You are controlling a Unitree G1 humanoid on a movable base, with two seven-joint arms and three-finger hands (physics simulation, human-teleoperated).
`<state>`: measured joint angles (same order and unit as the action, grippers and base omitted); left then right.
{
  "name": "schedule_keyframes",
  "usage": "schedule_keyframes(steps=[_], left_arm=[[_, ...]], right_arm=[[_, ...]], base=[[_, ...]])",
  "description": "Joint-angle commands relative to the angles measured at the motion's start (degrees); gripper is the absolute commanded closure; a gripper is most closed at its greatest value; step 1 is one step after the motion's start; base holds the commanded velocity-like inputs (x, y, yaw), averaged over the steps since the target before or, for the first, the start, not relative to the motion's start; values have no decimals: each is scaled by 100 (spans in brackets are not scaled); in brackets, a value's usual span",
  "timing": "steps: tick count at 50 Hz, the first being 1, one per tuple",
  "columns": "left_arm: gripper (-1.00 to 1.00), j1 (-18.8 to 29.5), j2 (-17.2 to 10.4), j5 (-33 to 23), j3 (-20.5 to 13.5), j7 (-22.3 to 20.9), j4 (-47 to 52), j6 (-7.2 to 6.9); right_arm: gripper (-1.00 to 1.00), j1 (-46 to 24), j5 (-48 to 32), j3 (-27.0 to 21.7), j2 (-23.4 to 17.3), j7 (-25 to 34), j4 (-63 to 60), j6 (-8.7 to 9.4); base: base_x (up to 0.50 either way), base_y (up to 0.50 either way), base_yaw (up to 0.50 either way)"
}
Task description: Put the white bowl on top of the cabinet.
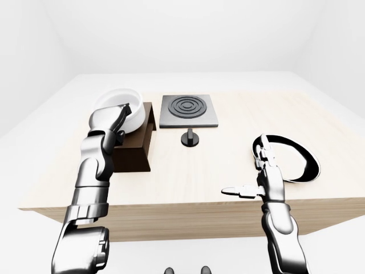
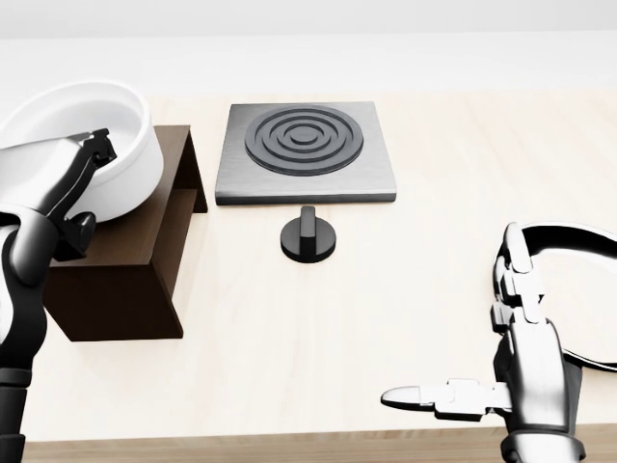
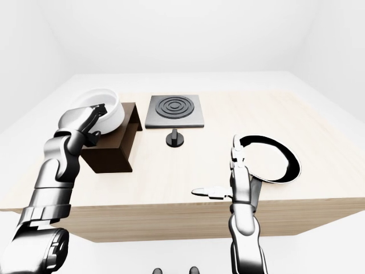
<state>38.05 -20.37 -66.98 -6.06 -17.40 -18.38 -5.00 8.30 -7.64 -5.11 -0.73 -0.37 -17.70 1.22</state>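
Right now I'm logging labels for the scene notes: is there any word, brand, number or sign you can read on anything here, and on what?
None: no readable text in any view.
The white bowl, the dark cabinet and the table are plain.
The hotplate shows only raised rings, no writing.
The black knob and the black-rimmed plate bear no marks.
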Motion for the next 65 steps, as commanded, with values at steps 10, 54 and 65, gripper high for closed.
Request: schedule_keyframes(steps=[10,54,65], left_arm=[[100,219,-21,118,8,582,-371,0],[100,184,-134,333,17,980,-827,0],[100,232,-90,453,79,1227,-1111,0]], right_arm=[[-100,-31,-57,57,-3,-42,133,-81],[-100,24,-122,134,10,-79,144,-147],[-100,15,-134,145,9,-92,202,-190]], base=[[0,0,0],[0,0,0],[0,0,0]])
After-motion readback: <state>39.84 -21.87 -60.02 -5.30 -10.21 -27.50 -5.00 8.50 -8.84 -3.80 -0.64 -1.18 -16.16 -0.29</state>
